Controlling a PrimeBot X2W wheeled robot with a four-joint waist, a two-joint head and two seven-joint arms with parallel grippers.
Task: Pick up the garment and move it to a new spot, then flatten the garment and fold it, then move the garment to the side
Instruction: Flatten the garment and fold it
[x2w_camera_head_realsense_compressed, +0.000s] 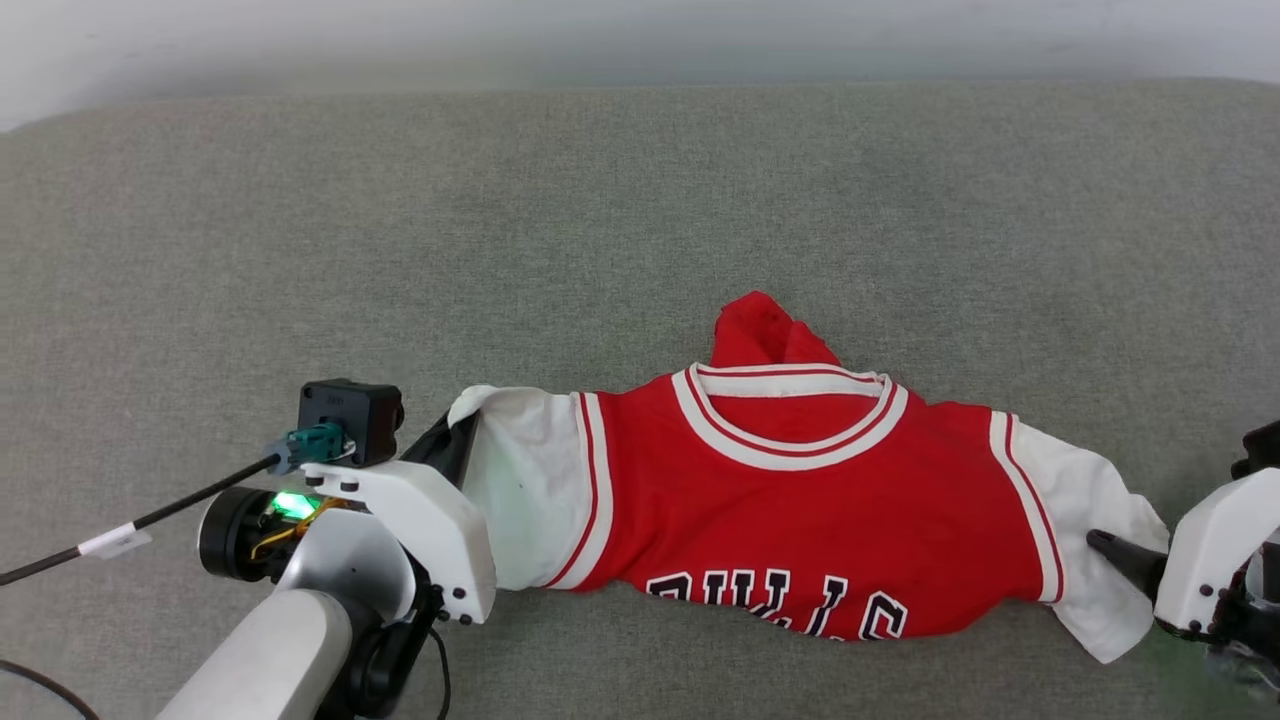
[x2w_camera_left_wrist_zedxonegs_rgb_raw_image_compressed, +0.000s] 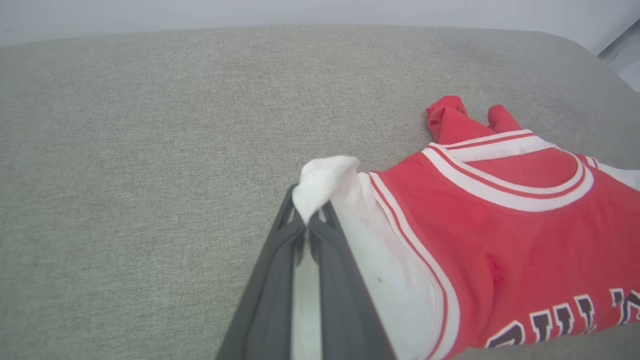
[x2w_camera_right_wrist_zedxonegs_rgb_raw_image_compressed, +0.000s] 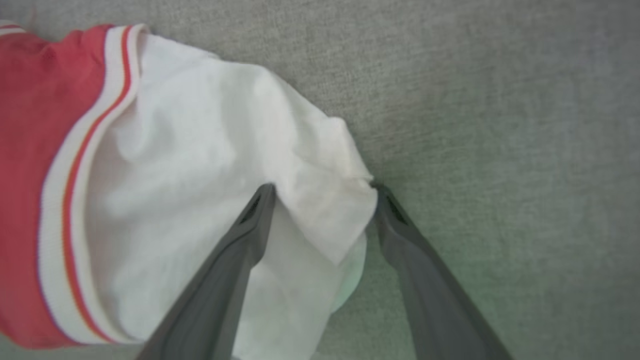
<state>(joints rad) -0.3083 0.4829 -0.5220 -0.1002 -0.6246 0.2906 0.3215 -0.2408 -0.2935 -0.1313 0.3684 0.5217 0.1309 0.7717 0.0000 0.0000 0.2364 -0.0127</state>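
The grey padded surface (x2w_camera_head_realsense_compressed: 640, 200) is bearing the garment (x2w_camera_head_realsense_compressed: 800, 500), which is lying chest-up across its near part, the left gripper (x2w_camera_left_wrist_zedxonegs_rgb_raw_image_compressed: 306, 222) pinching the white sleeve tip on that side, the right gripper (x2w_camera_right_wrist_zedxonegs_rgb_raw_image_compressed: 322, 187) standing spread astride the opposite sleeve end.

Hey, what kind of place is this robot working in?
Probably an indoor test or home-style setup; it is hard to say more. A wide grey woven fabric surface, like a cushion or padded table with a rounded corner, meets a plain pale wall, and a red jersey lies on it.
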